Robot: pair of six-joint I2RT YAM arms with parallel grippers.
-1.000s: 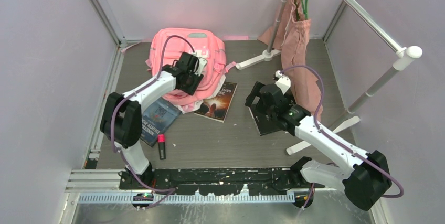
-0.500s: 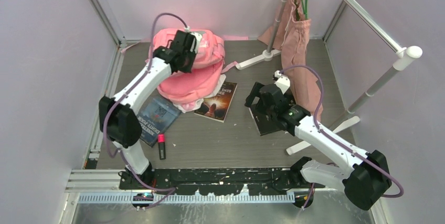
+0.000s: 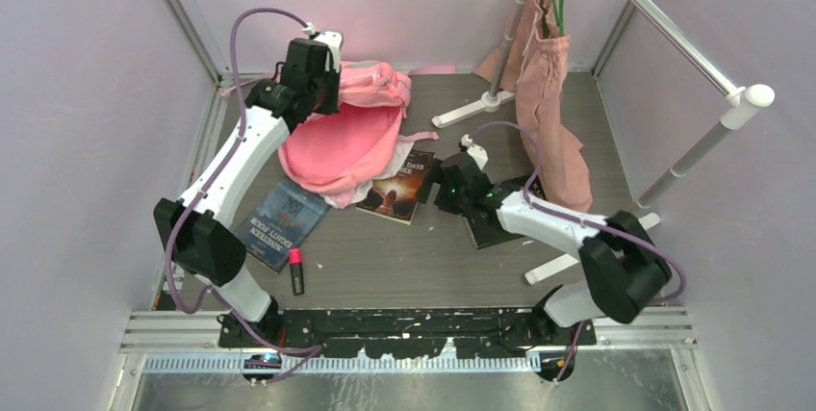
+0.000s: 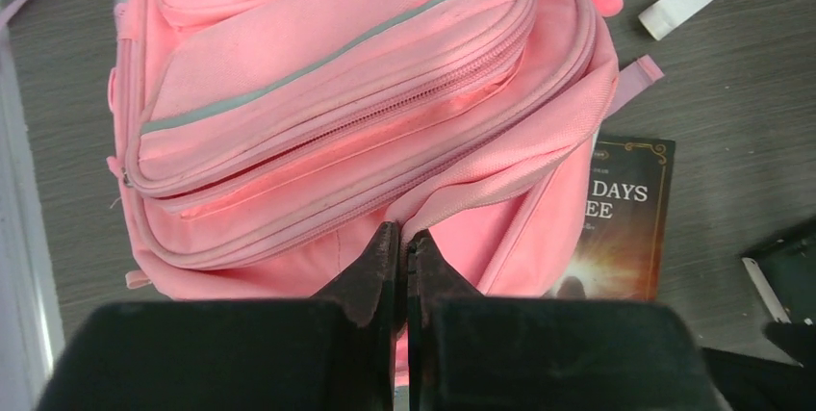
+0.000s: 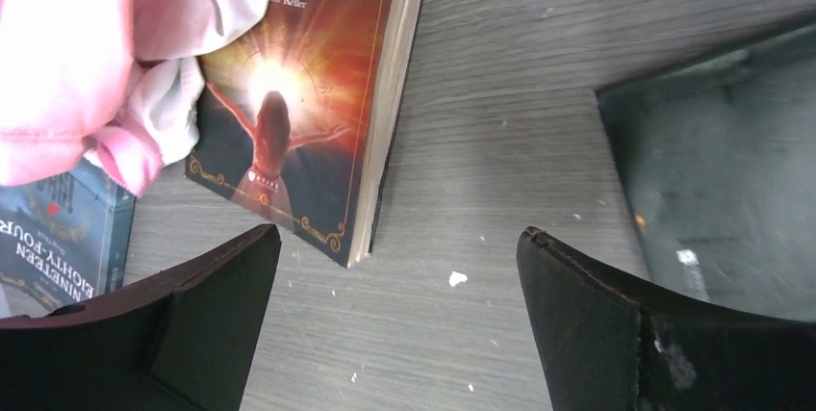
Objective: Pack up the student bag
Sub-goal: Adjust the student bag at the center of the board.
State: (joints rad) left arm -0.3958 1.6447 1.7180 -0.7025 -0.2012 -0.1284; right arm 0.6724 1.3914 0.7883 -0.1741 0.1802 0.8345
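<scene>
Seen from above, the left gripper (image 3: 325, 91) holds the pink backpack (image 3: 351, 141) up at the back left of the table (image 3: 385, 257), and the right gripper (image 3: 441, 190) sits low beside a book (image 3: 396, 185). In the left wrist view, its fingers (image 4: 380, 271) are pinched tight on a fold of the backpack. In the right wrist view, the fingers (image 5: 192, 305) are spread wide and empty over the table.

Lilac walls (image 3: 77, 93), grey wood-grain table (image 3: 414, 257), white clothes rail (image 3: 662, 24) at rt

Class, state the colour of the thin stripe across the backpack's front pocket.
Grey-green stripe on the pink backpack; clearest in left wrist view.
</scene>
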